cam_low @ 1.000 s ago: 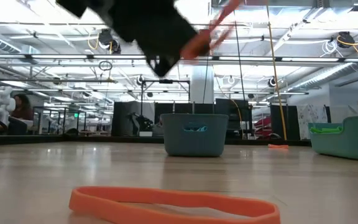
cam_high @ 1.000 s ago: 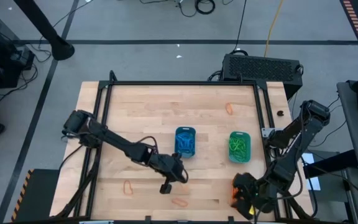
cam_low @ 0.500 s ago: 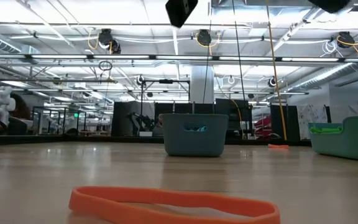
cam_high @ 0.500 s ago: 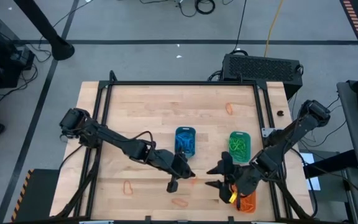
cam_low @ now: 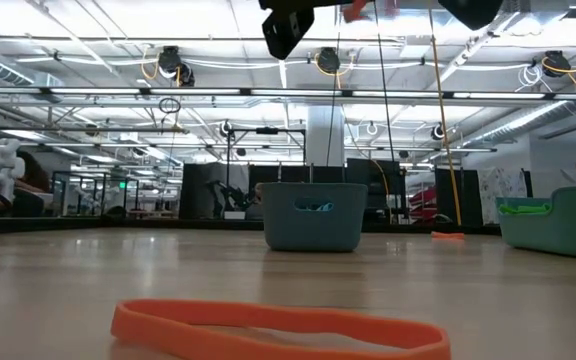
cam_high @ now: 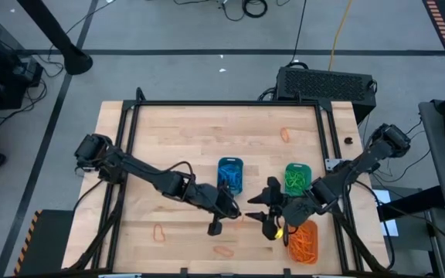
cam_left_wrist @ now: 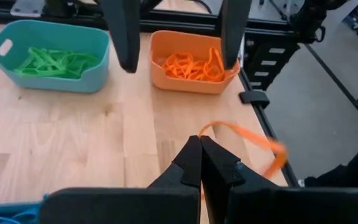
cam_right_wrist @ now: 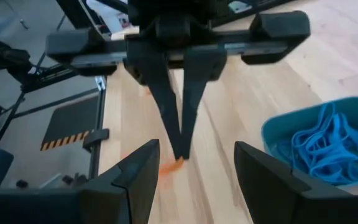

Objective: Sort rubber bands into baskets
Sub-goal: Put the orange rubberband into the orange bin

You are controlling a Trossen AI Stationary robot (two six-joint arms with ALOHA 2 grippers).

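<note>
My left hand (cam_left_wrist: 200, 163) pinched shut on orange rubber band (cam_left_wrist: 253, 140), raised above desk (cam_high: 184, 139) centre. My right hand (cam_high: 266, 214) spread open, facing it. Step: handover, I judge. Next: right closes on band, carries to orange basket (cam_high: 306, 243).

A pale wooden table (cam_high: 176, 131) is carrying three plastic tubs, blue (cam_high: 230, 176), teal-green (cam_high: 298, 181), orange (cam_high: 305, 242) at five o'clock, plus loose orange rubber loops (cam_high: 159, 232).
</note>
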